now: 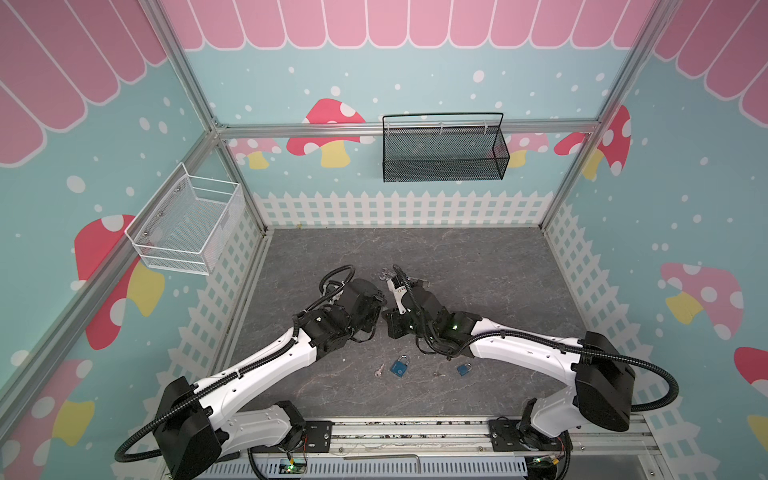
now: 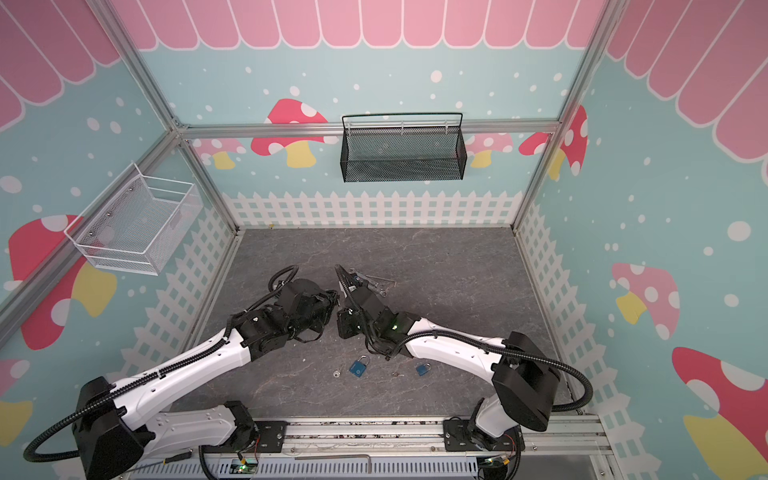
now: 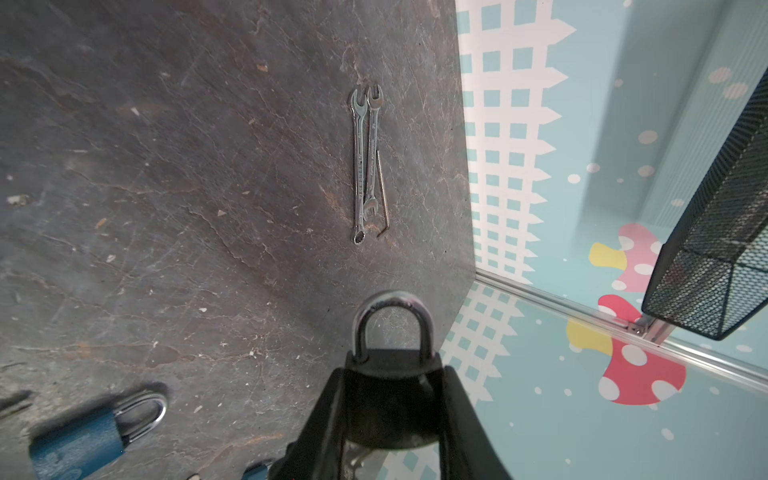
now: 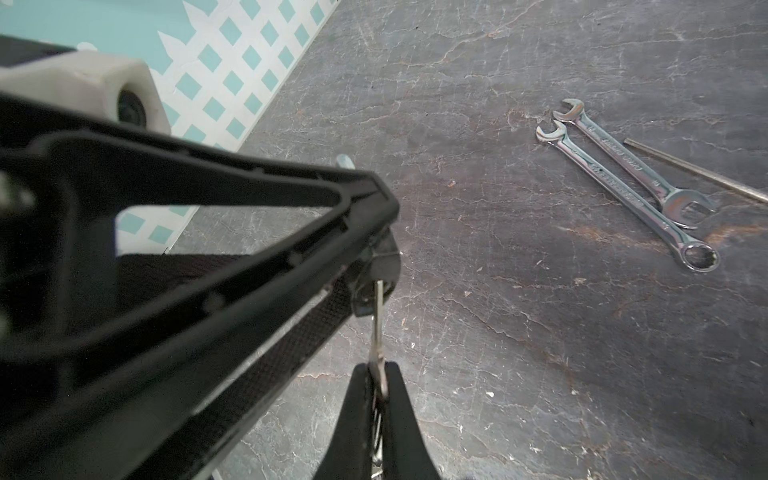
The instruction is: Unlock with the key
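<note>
A black padlock (image 3: pixel 390 374) with a silver shackle (image 3: pixel 392 309) sits between the fingers of my left gripper (image 3: pixel 392 399), which is shut on its body. Both shackle legs sit in the body. My right gripper (image 4: pixel 376 376) is shut on a thin silver key (image 4: pixel 377 328). The key's tip meets the underside of the padlock (image 4: pixel 376 266), held just ahead of it. In both top views the two grippers meet above the middle of the table, left gripper (image 1: pixel 377 297) against right gripper (image 1: pixel 392 291).
Two wrenches (image 3: pixel 363 166) and a thin hex key (image 3: pixel 383 191) lie on the grey table (image 1: pixel 478 270) just beyond the grippers. Two blue padlocks (image 1: pixel 400 368) (image 1: pixel 464 369) and two loose keys (image 1: pixel 379 370) lie near the front. A black basket (image 1: pixel 442 147) and a white basket (image 1: pixel 187 224) hang on the walls.
</note>
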Available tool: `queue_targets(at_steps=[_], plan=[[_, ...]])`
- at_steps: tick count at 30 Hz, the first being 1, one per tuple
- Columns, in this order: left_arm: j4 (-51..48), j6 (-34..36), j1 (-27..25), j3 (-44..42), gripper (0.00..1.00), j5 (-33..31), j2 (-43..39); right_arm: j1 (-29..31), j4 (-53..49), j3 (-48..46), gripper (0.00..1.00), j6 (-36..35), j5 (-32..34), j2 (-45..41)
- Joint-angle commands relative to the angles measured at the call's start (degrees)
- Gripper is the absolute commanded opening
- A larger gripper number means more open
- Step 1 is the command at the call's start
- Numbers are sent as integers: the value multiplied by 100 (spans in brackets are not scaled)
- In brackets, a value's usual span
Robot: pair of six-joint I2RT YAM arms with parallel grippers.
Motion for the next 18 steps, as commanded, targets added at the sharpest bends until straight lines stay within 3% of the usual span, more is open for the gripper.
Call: queue_targets(at_steps=[1, 11, 18], plan=[[-587, 705, -199, 139, 0, 470, 30, -50, 554, 396, 0, -243, -276, -294], [-1316, 1602, -185, 580, 0, -275, 129, -373, 211, 476, 0, -5, -1382, -375], [-1456, 1763, -210, 714, 0, -466, 218, -397, 108, 636, 0, 35, -1430, -352]])
